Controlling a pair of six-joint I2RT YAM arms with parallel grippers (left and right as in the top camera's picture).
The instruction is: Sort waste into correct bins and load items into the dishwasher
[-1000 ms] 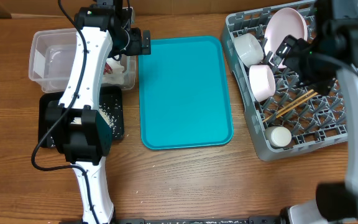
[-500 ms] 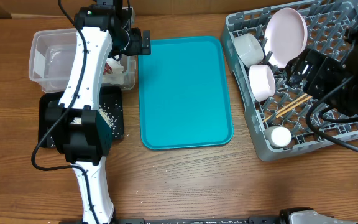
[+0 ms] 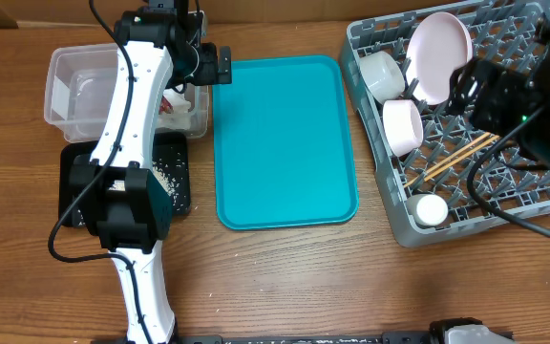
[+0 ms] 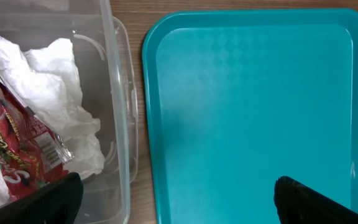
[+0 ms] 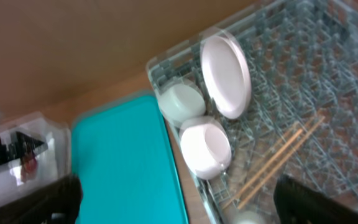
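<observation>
My left gripper point(image 3: 220, 65) point(image 4: 176, 202) is open and empty, above the gap between the clear tub point(image 3: 65, 72) point(image 4: 122, 112) and the teal tray. The tub holds the white napkin point(image 4: 64, 102) and the red-and-silver wrapper point(image 4: 17, 146). The black tray point(image 3: 181, 196) holds rice grains point(image 3: 164, 176). The grey dish rack point(image 3: 504, 205) point(image 5: 316, 68) holds the pink plate point(image 3: 439, 55) point(image 5: 225, 74) on edge, two white bowls point(image 3: 382, 75) point(image 3: 403, 124) point(image 5: 205, 148), the cup point(image 3: 432, 209) and the chopsticks point(image 3: 452, 160) point(image 5: 278, 158). My right gripper point(image 3: 468, 88) point(image 5: 179, 202) is open and empty, high above the rack.
The teal serving tray point(image 3: 285, 143) point(image 4: 253, 106) point(image 5: 123, 162) lies between the bins and the rack. The left arm stretches over the black tray and the tub. Bare wooden table lies in front.
My right gripper has left the pink plate, which now stands alone in the rack, and has drawn back up and to the right. The left arm has not moved.
</observation>
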